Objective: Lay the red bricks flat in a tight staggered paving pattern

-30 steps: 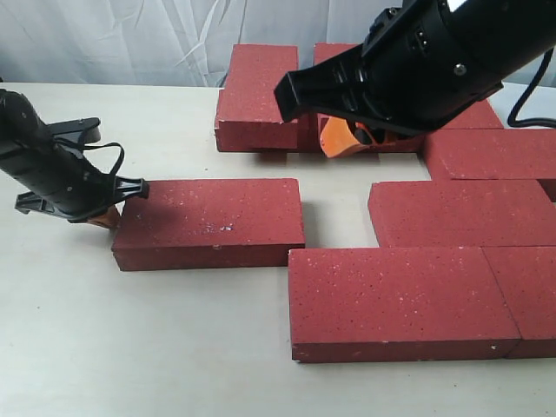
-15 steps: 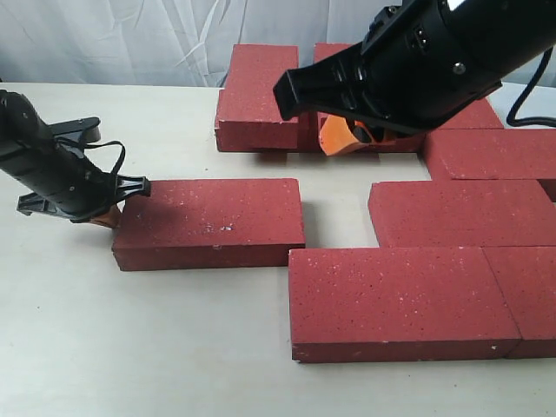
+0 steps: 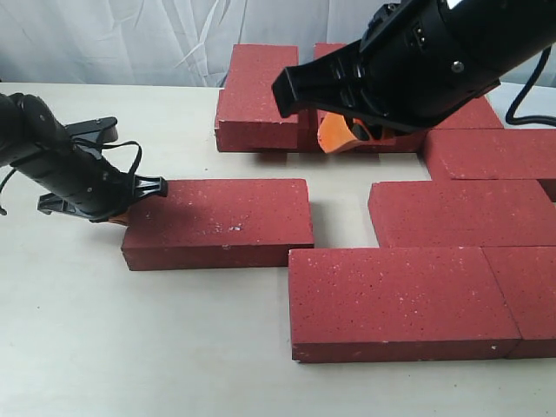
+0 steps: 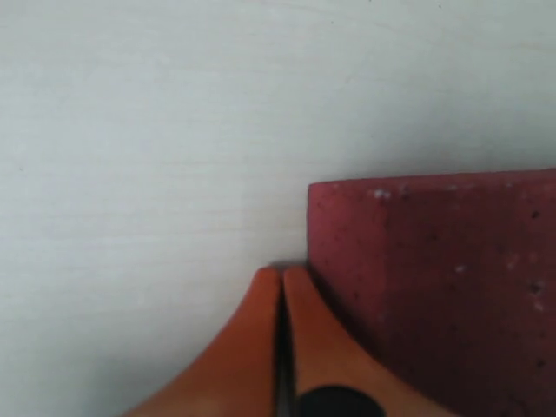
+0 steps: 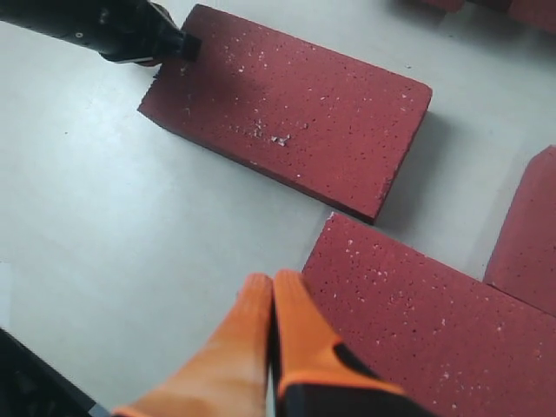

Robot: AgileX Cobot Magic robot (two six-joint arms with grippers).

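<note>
One loose red brick (image 3: 217, 221) lies flat, left of centre on the table (image 3: 78, 347), a gap apart from the laid bricks (image 3: 460, 208) to its right. Left gripper (image 4: 281, 282), fingers pinched shut on nothing, presses that brick's left end. Risk: an off-centre shove could swing it askew, so it jams against the near brick (image 3: 400, 295) or leaves the joint open. Right gripper (image 5: 271, 287), likewise closed and empty, hovers high above the near bricks. No containers are in view.
</note>
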